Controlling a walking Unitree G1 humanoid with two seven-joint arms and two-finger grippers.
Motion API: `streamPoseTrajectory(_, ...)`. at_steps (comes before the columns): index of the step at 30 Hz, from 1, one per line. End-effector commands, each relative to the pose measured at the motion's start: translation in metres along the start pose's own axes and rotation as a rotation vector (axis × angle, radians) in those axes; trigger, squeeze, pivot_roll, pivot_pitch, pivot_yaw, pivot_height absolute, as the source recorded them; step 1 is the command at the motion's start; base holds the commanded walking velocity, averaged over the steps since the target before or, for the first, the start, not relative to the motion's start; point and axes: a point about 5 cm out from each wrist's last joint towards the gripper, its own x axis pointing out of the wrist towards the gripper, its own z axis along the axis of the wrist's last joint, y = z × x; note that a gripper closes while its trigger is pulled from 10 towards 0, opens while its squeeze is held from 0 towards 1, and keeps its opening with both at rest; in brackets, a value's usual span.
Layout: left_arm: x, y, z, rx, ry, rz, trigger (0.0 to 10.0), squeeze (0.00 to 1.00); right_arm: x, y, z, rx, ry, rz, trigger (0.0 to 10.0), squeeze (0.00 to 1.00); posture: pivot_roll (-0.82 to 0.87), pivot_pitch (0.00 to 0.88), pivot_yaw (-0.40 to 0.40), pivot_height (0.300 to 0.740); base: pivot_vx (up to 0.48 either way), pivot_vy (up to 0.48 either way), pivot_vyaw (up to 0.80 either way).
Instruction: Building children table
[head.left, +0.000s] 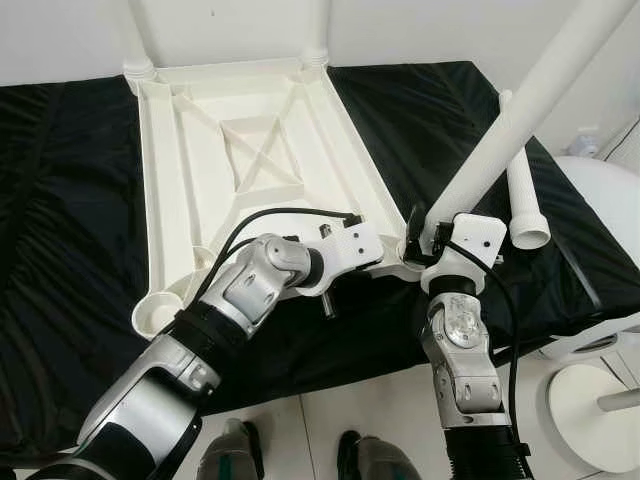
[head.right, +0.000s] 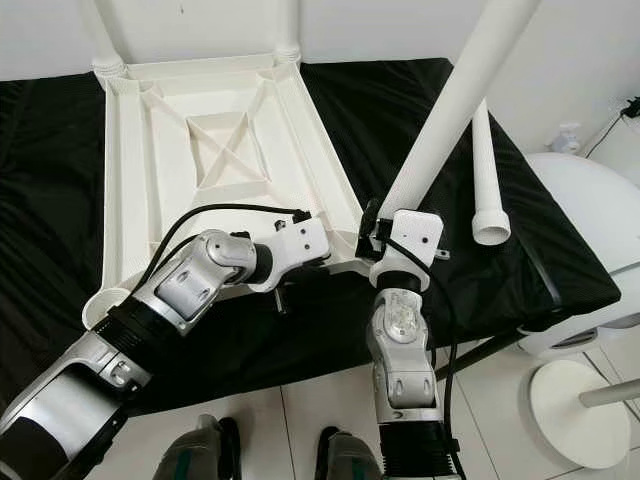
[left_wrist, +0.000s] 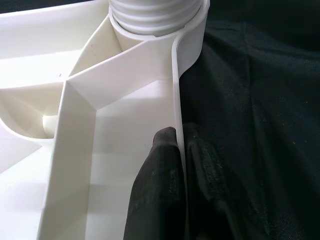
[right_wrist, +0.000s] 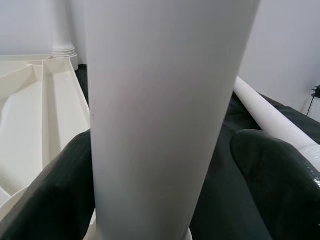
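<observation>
White table leg (head.left: 520, 110) stands between the right gripper's (head.left: 428, 236) spread fingers (right_wrist: 50, 200), leaning up-right; left gripper (left_wrist: 182, 165) pinches the tabletop rim (left_wrist: 176, 90)

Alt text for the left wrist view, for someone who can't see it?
The left claw pinches the white tabletop's rim, one finger inside, one on the black cloth side. Beyond it, a ribbed leg end sits in the corner socket.

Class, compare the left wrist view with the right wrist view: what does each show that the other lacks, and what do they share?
Left wrist: black fingers pinching the tabletop's rim, one each side, below a ribbed leg socket. Right wrist: the right gripper around an upright white leg, one finger not touching it; a spare leg lying behind. Both: the upturned white tabletop on black cloth.
</observation>
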Motion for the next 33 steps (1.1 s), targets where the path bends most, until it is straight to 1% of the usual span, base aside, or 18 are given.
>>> streamPoseTrajectory(1,-0.004,0.008,-0.009,-0.008,0.034,0.066,10.0,0.0,-0.003,-0.003,-0.008,0.004,0.038,-0.014,10.0,1.0,-0.01,0.119,-0.047,0.74,0.0,0.0,0.0)
streamPoseTrajectory(6,-0.004,0.008,-0.008,-0.009,0.033,0.068,10.0,0.0,-0.002,-0.001,-0.008,0.021,0.042,0.016,10.0,1.0,-0.01,0.119,-0.047,0.74,0.0,0.0,0.0)
streamPoseTrajectory(9,-0.004,0.008,-0.008,-0.009,0.032,0.068,10.0,0.0,-0.002,0.0,-0.012,0.036,0.067,0.059,10.0,1.0,-0.01,0.119,-0.048,0.74,0.0,0.0,0.0)
streamPoseTrajectory(10,-0.005,0.008,-0.008,-0.01,0.032,0.069,10.0,0.0,-0.002,0.001,-0.014,0.044,0.078,0.096,10.0,0.0,-0.01,0.119,-0.047,0.74,0.0,0.0,0.0)
streamPoseTrajectory(13,-0.005,0.009,-0.009,-0.01,0.033,0.07,10.0,0.0,-0.002,0.002,-0.016,0.063,0.083,0.177,10.0,0.0,-0.01,0.119,-0.047,0.74,0.0,0.0,0.0)
streamPoseTrajectory(14,-0.005,0.009,-0.009,-0.01,0.033,0.07,10.0,0.0,-0.002,0.002,-0.016,0.063,0.083,0.177,10.0,0.0,-0.01,0.119,-0.047,0.74,0.0,0.0,0.0)
streamPoseTrajectory(17,-0.005,0.008,-0.008,-0.011,0.031,0.07,10.0,0.0,0.0,-0.001,-0.017,0.058,0.085,0.24,10.0,0.0,-0.01,0.119,-0.047,0.74,0.0,0.0,0.0)
streamPoseTrajectory(18,-0.005,0.008,-0.008,-0.011,0.031,0.07,10.0,0.0,0.0,-0.001,-0.017,0.058,0.085,0.24,10.0,0.0,-0.01,0.119,-0.047,0.74,0.0,0.0,0.0)
streamPoseTrajectory(22,-0.005,0.008,-0.008,-0.009,0.029,0.07,10.0,0.0,0.005,-0.011,-0.019,0.029,0.081,0.323,10.0,0.0,-0.01,0.119,-0.048,0.74,0.0,0.0,0.0)
streamPoseTrajectory(23,-0.005,0.008,-0.008,-0.009,0.029,0.07,10.0,0.0,0.005,-0.011,-0.019,0.029,0.081,0.323,10.0,0.0,-0.01,0.119,-0.048,0.74,0.0,0.0,0.0)
streamPoseTrajectory(24,-0.005,0.008,-0.008,-0.009,0.029,0.07,10.0,0.0,0.007,-0.015,-0.019,0.029,0.082,0.349,10.0,0.0,-0.01,0.119,-0.047,0.74,0.0,0.0,0.0)
streamPoseTrajectory(29,-0.005,0.007,-0.008,-0.009,0.028,0.069,10.0,0.0,0.016,-0.029,-0.012,0.014,0.055,0.435,10.0,0.0,-0.01,0.115,-0.045,0.74,0.0,0.0,0.0)
streamPoseTrajectory(32,-0.005,0.007,-0.008,-0.009,0.028,0.069,10.0,0.0,0.017,-0.032,-0.01,0.004,0.047,0.47,10.0,0.0,-0.01,0.114,-0.045,0.74,0.0,0.0,0.0)
streamPoseTrajectory(33,-0.004,0.007,-0.008,-0.007,0.026,0.067,10.0,0.0,0.017,-0.035,-0.008,0.006,0.051,0.539,10.0,0.0,-0.02,0.109,-0.043,0.74,0.0,0.0,0.0)
